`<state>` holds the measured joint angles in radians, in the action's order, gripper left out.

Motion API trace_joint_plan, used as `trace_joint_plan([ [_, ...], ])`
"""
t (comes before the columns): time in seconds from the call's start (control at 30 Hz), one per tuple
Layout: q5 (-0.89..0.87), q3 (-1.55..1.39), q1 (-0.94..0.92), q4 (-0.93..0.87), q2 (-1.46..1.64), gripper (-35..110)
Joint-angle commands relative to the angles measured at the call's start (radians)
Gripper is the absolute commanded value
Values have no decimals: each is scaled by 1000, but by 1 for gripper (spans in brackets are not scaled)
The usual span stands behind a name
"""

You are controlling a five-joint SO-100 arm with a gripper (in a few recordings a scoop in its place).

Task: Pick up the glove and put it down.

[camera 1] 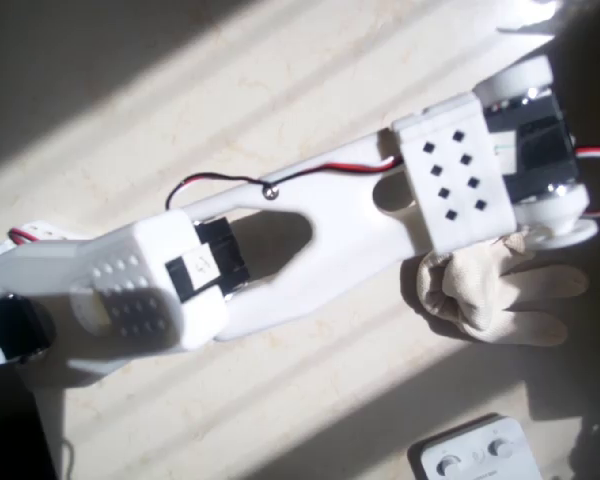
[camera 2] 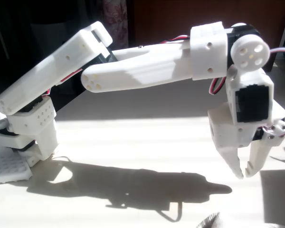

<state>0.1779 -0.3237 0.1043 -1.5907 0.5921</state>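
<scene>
Leftmost in the overhead view sits the white arm (camera 1: 310,225), its base end at about nine o'clock and its long forearm running toward two o'clock, with a thin red-and-black cable (camera 1: 250,183) trailing along its upper edge. Further right, the perforated wrist block covers the gripper head, so the fingertips themselves are hidden from above. Directly below that block, at roughly four o'clock of the picture, the cream glove (camera 1: 500,290) lies flat on the pale, sunlit table (camera 1: 280,80), its cuff end bunched under the wrist and its rounded fingers pointing toward three o'clock. At the bottom edge, near five o'clock, a white boxy device with round buttons (camera 1: 470,455) sits well apart from the glove.

From the side, the fixed view shows the same arm (camera 2: 147,66) reaching from nine o'clock across to the right, where the gripper (camera 2: 243,175) hangs pointing down at about four o'clock. Its two white fingers (camera 2: 232,164) are slightly parted at the tips, a narrow gap between them, and nothing is pinched there. They hover clear above the table (camera 2: 133,142), casting a dark shadow below. A small scrap of cream fabric (camera 2: 213,221) at the bottom edge, near five o'clock, lies below and left of the fingertips; whether it is the glove cannot be told.
</scene>
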Motion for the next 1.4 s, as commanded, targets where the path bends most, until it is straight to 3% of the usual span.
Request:
trace_joint_plan([
  [0.0,5,17,5,2,14,2],
  [0.4,6,-51,2,81,241,2],
  [0.87,6,-813,0,449,931,2],
  [1.37,6,-1577,0,666,1505,2],
])
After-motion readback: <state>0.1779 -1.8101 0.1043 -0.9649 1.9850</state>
